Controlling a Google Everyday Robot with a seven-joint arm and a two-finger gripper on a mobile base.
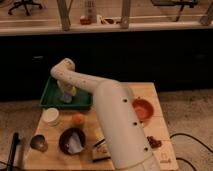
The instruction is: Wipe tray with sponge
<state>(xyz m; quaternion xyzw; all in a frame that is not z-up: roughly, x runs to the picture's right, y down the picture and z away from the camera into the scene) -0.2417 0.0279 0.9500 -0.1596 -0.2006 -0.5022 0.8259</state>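
A green tray [50, 99] sits at the back left of the wooden table [150, 92]. My white arm reaches over it, and my gripper [66, 96] points down into the tray's middle. A bluish-grey sponge [71, 91] shows at the gripper, down on the tray floor. The arm hides the right part of the tray.
A white cup [51, 116], an orange fruit [77, 119], a dark bowl with crumpled paper [73, 141] and a metal cup [38, 143] stand in front of the tray. An orange bowl [142, 108] is at the right. A dark counter wall lies behind the table.
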